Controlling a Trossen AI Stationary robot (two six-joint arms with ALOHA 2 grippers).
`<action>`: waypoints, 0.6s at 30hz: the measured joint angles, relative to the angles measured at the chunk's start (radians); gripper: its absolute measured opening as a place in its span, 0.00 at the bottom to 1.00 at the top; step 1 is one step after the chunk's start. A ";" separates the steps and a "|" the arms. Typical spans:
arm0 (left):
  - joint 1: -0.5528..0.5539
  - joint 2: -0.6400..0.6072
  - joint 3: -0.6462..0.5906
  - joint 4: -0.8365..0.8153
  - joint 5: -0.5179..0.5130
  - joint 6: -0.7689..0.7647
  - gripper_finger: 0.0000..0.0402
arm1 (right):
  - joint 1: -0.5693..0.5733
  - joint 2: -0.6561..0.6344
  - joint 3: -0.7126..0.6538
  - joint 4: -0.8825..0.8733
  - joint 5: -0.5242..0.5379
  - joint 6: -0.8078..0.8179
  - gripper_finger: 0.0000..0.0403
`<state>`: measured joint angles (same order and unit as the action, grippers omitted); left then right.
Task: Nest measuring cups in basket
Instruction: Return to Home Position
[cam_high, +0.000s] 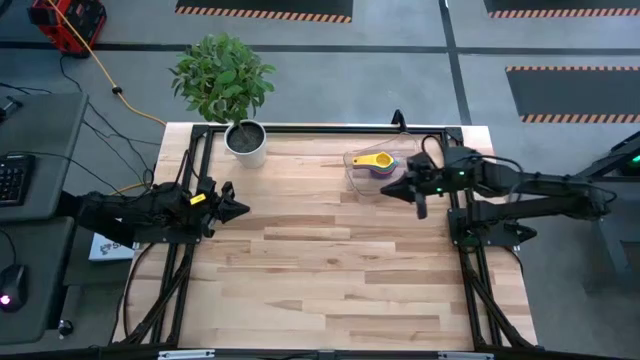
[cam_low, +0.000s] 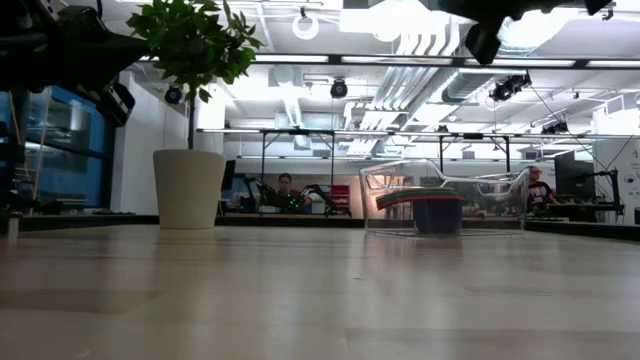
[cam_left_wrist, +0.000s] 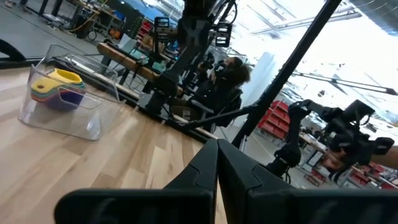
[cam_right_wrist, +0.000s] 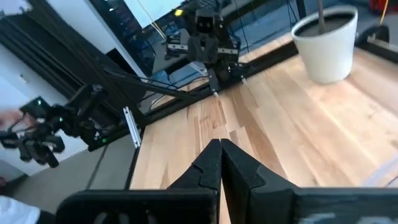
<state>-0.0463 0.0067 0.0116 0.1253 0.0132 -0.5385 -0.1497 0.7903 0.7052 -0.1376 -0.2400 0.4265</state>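
Note:
The measuring cups (cam_high: 377, 162) sit nested in one stack, yellow on top and a dark blue one lowest (cam_left_wrist: 60, 89). The stack rests on the floor of the basket (cam_high: 360, 180), a clear bin at the table's far right (cam_low: 500, 200). My right gripper (cam_high: 388, 190) is shut and hangs high above the table just beside the basket's near edge, touching nothing. My left gripper (cam_high: 243, 209) is shut too and is held level above the table's left side, pointing toward the right; it is empty (cam_left_wrist: 217, 149).
A white plant pot (cam_high: 247, 142) with a leafy plant stands at the table's far left corner (cam_low: 188, 188). Black frame rails (cam_high: 460, 250) run along the table's left, right and far edges. Bare wood lies between the two arms and toward the near edge.

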 joint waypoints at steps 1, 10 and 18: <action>0.000 0.000 0.000 0.000 0.000 0.000 0.00 | 0.000 -0.019 -0.004 -0.006 0.000 -0.023 0.00; 0.000 0.000 0.000 0.000 0.000 0.000 0.00 | -0.044 -0.239 -0.366 0.342 0.004 -0.011 0.00; 0.000 -0.002 0.000 -0.047 0.001 0.000 0.00 | -0.053 -0.581 -0.568 0.366 0.036 0.060 0.00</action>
<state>-0.0463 0.0044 0.0116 0.0780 0.0138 -0.5385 -0.2024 0.2089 0.1367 0.2280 -0.2043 0.4868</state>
